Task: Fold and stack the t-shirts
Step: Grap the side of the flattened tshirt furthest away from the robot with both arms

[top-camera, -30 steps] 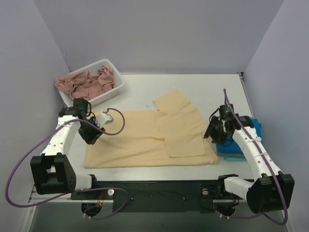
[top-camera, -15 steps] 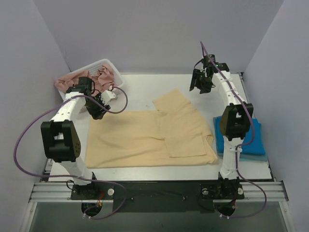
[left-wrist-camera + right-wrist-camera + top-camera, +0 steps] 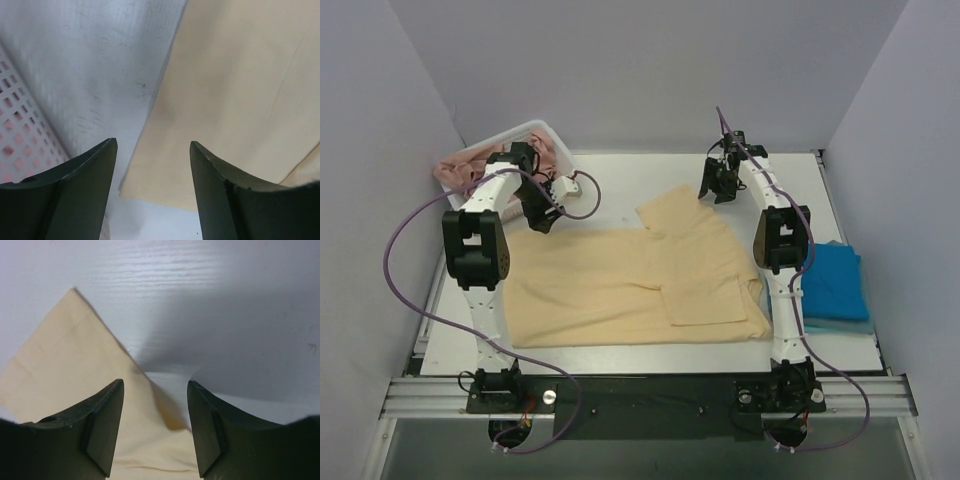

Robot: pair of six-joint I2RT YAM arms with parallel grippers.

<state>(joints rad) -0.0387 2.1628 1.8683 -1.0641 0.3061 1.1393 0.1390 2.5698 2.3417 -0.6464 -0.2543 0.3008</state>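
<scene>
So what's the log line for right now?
left gripper: open, over yellow shirt corner | right gripper: open, over sleeve | blue shirt: at right

The pale yellow-peach soft cotton short-sleeved t-shirt (image 3: 610, 285) lies flat and partly folded, with a flap doubled over its middle. One corner lies directly between the fingers of the left gripper (image 3: 542, 222). Its pointed sleeve tip lies just beside the right gripper (image 3: 713, 189). The bright blue folded cotton t-shirt (image 3: 835, 285) lies to the right of that gripper.
</scene>
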